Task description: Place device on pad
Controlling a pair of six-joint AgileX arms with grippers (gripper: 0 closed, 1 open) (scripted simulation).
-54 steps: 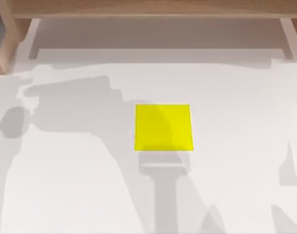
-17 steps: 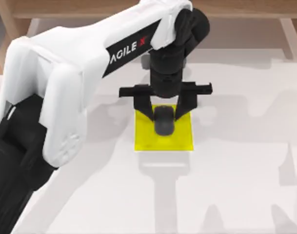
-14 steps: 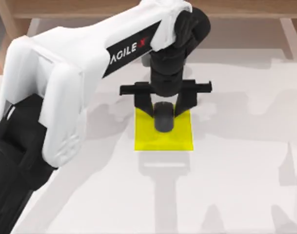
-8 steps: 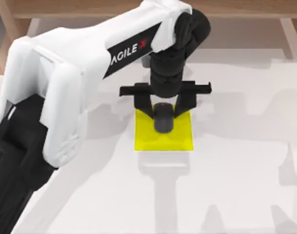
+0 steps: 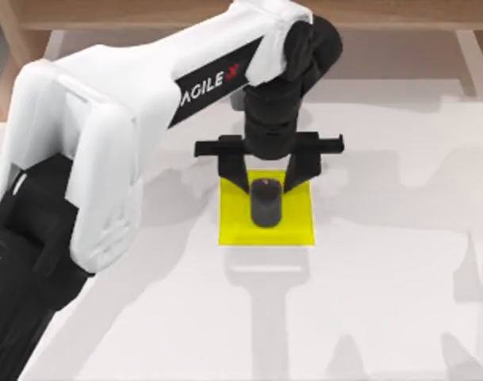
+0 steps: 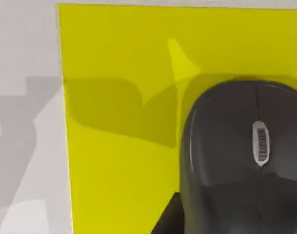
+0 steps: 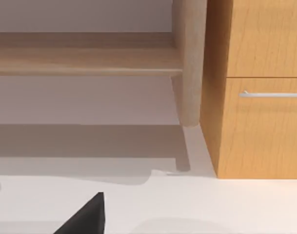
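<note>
The device (image 5: 265, 203), a small dark rounded mouse, lies on the pad (image 5: 233, 226), a flat yellow square at the table's middle. It rests on the pad's middle, slightly toward the far edge. My left gripper (image 5: 268, 182) hangs right above its far end, open, with a black finger on each side and a small gap to the device. In the left wrist view the device (image 6: 241, 161) lies flat on the yellow pad (image 6: 114, 73), its scroll wheel up. My right gripper (image 7: 85, 217) is parked away from the pad, facing wooden furniture.
The white left arm (image 5: 146, 103) reaches across the table's left half from the near left corner. A wooden shelf unit (image 5: 241, 12) runs along the far edge. A wooden cabinet with a metal handle (image 7: 255, 92) stands in front of the right wrist camera.
The left arm came in over the pad carrying the device. Over the last half second the device has gone down from between the fingers onto the pad, and the fingers stand slightly wider.
</note>
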